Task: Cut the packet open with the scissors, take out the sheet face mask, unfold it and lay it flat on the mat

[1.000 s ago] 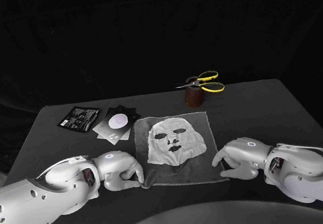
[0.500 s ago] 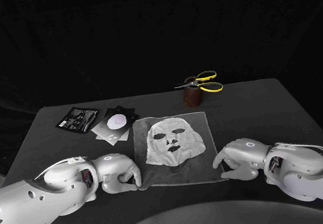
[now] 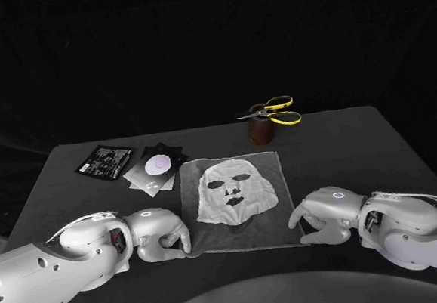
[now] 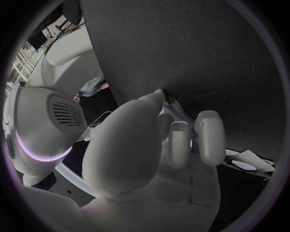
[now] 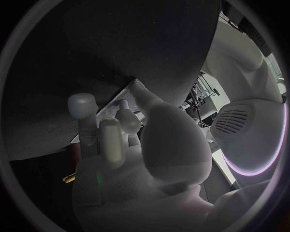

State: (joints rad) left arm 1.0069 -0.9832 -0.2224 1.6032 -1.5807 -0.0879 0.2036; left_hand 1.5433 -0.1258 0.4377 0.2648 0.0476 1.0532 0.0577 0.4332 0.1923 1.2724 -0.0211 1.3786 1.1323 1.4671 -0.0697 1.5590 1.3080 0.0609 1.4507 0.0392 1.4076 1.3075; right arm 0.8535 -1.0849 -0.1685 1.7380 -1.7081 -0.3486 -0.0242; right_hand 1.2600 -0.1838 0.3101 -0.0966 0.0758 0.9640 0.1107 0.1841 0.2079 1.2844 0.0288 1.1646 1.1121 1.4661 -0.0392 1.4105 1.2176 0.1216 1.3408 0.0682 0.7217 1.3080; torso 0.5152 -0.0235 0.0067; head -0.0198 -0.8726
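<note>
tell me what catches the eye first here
A pale mask lies spread flat on the grey mat in the middle of the table, eye and mouth holes showing. The left hand and right hand sit at the mat's two near corners. Behind it, yellow-handled scissors stand in a brown holder near the far edge.

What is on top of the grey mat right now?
The unfolded face mask lies flat on the mat. The left robot hand and right robot hand pinch the mat's near corners, hiding them.
</note>
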